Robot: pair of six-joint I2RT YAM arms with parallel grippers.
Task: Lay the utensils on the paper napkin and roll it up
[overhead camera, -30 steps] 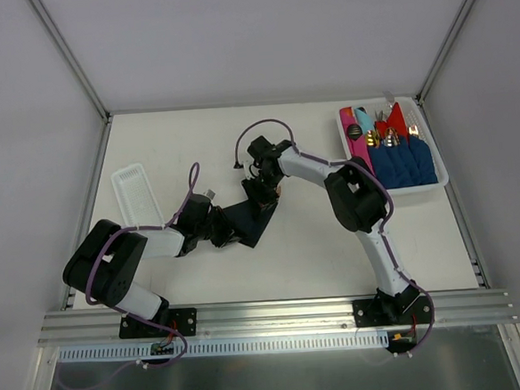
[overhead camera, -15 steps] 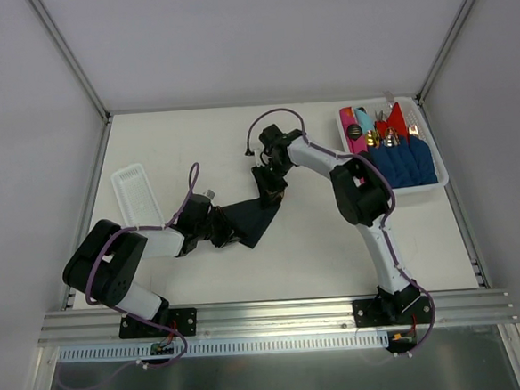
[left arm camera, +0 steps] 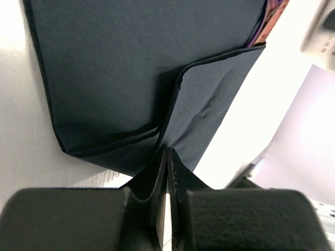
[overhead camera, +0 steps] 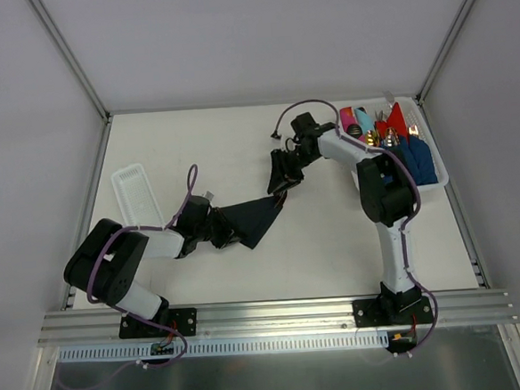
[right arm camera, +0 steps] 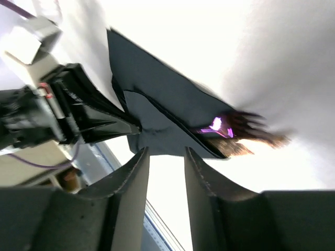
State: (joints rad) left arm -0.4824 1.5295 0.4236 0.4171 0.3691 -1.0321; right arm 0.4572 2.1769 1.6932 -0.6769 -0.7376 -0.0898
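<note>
The near-black paper napkin [overhead camera: 254, 217] lies partly unfolded on the table, with one layer lifted. My left gripper [overhead camera: 224, 230] is shut on its left corner. In the left wrist view the pads [left arm camera: 175, 172] pinch a raised flap of the napkin [left arm camera: 131, 68]. My right gripper [overhead camera: 280, 181] hovers open and empty just above the napkin's far right corner. In the right wrist view [right arm camera: 165, 154] its jaws stand apart over the napkin [right arm camera: 157, 99]. The gold utensils [overhead camera: 381, 137] lie in the white bin [overhead camera: 420, 189] at the right.
The bin also holds blue rolled napkins [overhead camera: 405, 162], red napkins [overhead camera: 396, 117] and a pink and a light-blue item. A long white tray [overhead camera: 137, 193] lies at the left, near the left arm. The enclosure walls stand on three sides.
My right gripper has moved right and toward the far side, off the napkin's middle. The napkin now stretches further to the right. The left gripper has stayed in place.
</note>
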